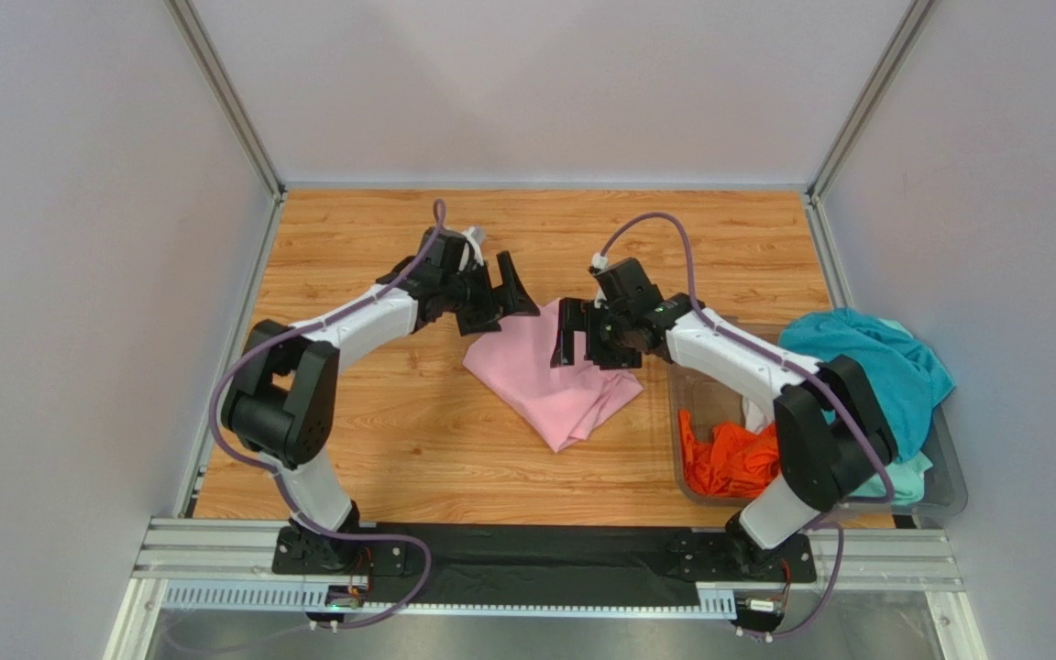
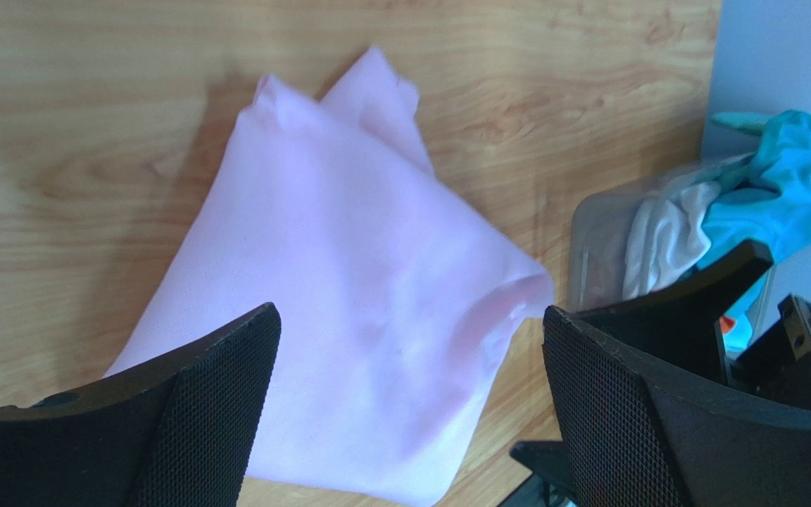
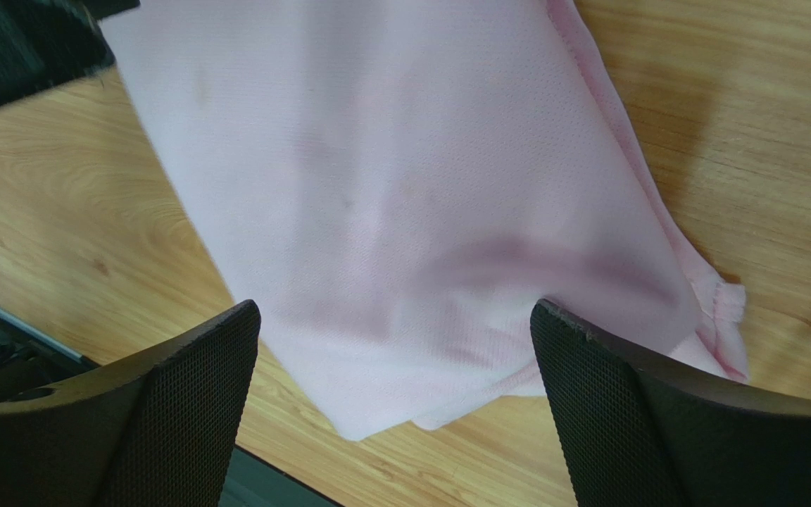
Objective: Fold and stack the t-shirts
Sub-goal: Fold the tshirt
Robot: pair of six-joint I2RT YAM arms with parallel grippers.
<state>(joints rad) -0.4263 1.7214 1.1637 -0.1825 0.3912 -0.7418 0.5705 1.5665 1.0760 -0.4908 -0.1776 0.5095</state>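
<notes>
A light pink t-shirt [image 1: 554,374] lies folded on the wooden table, near the middle. It takes up much of the left wrist view [image 2: 357,317] and the right wrist view [image 3: 410,201]. My left gripper [image 1: 509,300] is open and empty, just above the shirt's far left corner. My right gripper [image 1: 586,341] is open and empty over the shirt's far right edge. An orange t-shirt [image 1: 729,459], a teal t-shirt [image 1: 871,365] and a white one [image 2: 669,238] sit in the clear plastic bin [image 1: 954,481] at the right.
Grey walls enclose the table on three sides. The bin stands at the right edge beside the right arm's base. A metal rail [image 1: 547,557] runs along the near edge. Bare wood [image 1: 396,440] shows to the left of the pink shirt.
</notes>
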